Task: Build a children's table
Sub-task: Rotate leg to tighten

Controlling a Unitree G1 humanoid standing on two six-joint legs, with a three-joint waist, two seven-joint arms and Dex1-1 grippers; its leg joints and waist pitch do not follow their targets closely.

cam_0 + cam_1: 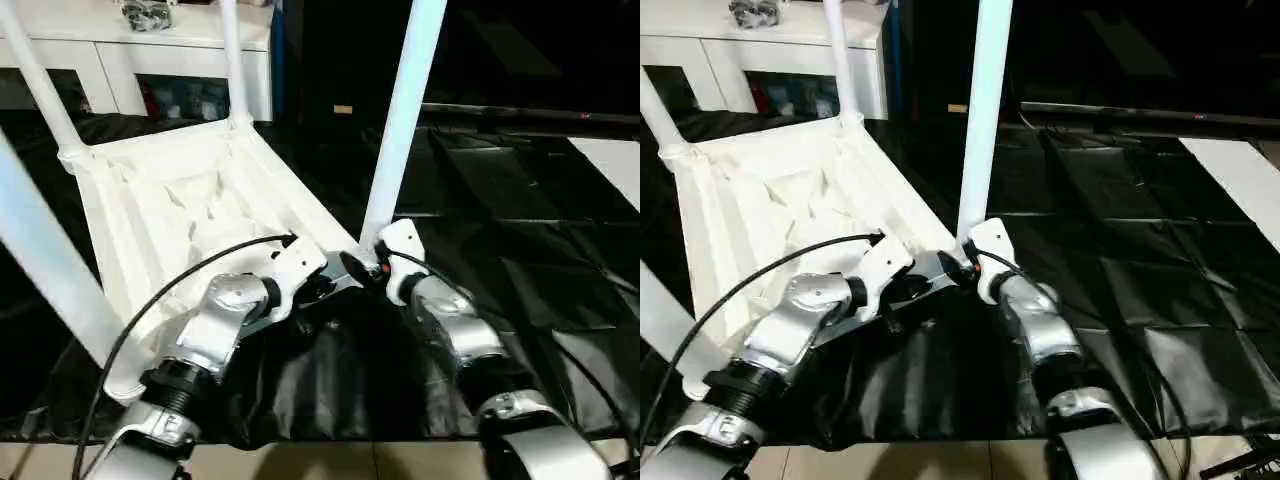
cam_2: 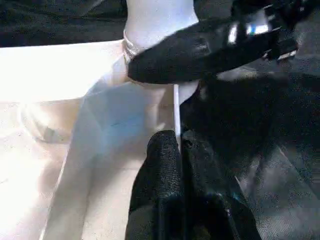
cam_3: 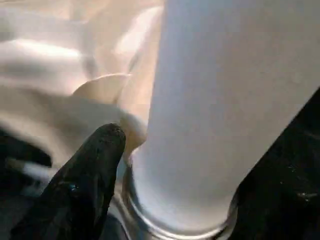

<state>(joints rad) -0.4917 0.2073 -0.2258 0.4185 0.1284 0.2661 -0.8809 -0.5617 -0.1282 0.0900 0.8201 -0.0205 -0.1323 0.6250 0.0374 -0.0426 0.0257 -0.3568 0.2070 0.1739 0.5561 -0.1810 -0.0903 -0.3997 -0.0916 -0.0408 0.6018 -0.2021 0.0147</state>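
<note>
Two forearms, both cased in brushed silver metal, rounded and segmented. Left forearm (image 1: pixel 215 335): black ribbed collar ring near the elbow end, bulbous silver joint housing further along, white angular wrist cover. A thin black cable arcs from the lower arm up to the wrist cover. Right forearm (image 1: pixel 460 335): same silver shells, white wrist cover (image 1: pixel 400 245), small red-orange detail at the connector, black cable looping along it. Left gripper (image 2: pixel 175 145): glossy black fingers, smooth, tapering. Right gripper finger (image 3: pixel 85 185): black, rounded tip, slightly shiny.
</note>
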